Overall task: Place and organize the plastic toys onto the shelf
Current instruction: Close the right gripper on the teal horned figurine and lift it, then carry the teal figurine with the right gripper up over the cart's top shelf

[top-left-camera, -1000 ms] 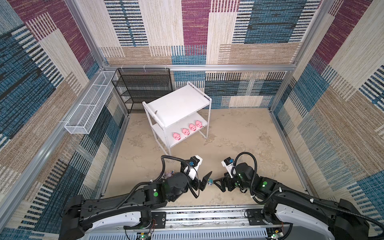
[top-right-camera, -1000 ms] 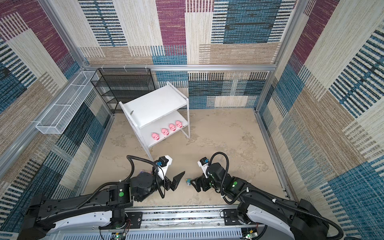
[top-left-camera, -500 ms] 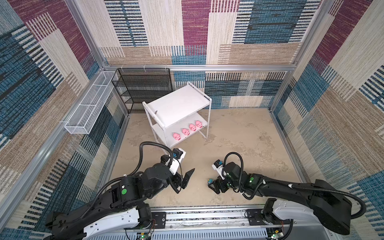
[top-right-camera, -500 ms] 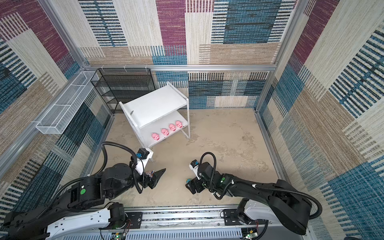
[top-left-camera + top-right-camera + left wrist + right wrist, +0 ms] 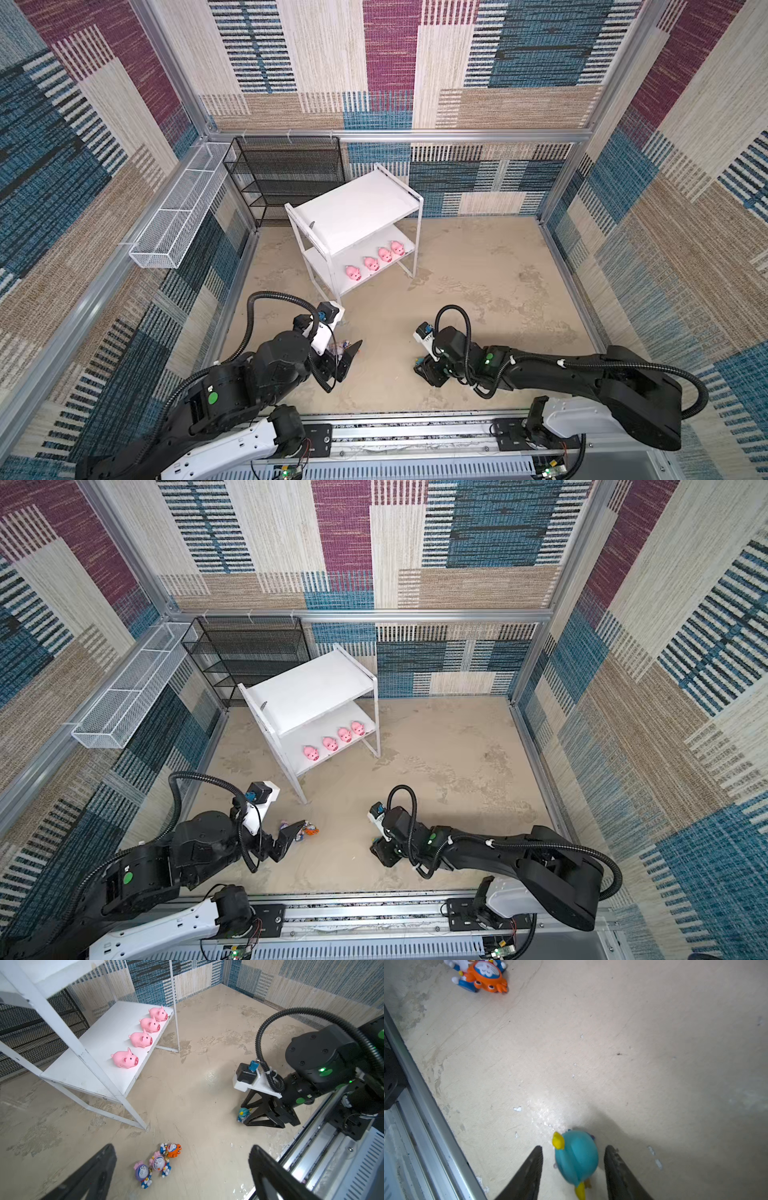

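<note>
The blue toy [image 5: 576,1159] between the right fingers [image 5: 529,1174] is shiny plastic. The pink pigs [image 5: 125,1059] are glossy. The shelf [image 5: 99,1043] is smooth white metal; the surface [image 5: 633,1043], rough and dull.

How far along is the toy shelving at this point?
Done: four pink pigs stand in a row on the lower board of the shelf. In hand: the right pincer straddles the blue-hooded figurine on the floor, narrow gaps either side, so no grip yet. Remaining: three figurines lie clustered on the floor by the open left pincer; all four need shelving. Roughly halfway.
</note>
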{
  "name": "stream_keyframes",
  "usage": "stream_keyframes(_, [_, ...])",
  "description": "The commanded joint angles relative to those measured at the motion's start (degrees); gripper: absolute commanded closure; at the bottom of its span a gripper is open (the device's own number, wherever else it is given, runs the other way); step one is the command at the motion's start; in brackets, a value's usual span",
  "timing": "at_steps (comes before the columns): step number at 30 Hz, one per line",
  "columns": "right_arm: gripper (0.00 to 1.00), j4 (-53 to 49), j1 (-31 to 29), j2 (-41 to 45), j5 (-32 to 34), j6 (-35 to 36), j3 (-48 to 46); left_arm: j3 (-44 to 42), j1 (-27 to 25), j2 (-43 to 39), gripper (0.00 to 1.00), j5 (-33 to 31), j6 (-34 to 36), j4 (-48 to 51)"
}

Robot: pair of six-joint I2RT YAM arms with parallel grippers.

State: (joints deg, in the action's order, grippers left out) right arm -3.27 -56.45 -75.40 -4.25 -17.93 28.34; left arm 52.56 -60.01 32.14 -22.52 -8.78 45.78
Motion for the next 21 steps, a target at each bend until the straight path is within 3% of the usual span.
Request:
stream_keyframes(1, [0.55, 1.12, -0.24, -0.24, 1.55, 0.66, 0.91, -1.02, 0.5, -0.76, 0.01, -1.03, 1.51, 0.08])
stream_keyframes(11, [0.68, -1.39, -0.42, 2.33, 1.43, 3.76, 3.33, -1.51, 1.03, -2.48, 0.01, -2.84, 1.01, 0.88])
stream_keyframes(21, [0.7, -6.66, -0.25, 4.14, 0.75, 8.91, 10.61, -1.05, 1.03, -3.83, 0.01, -4.55, -0.2, 2.41])
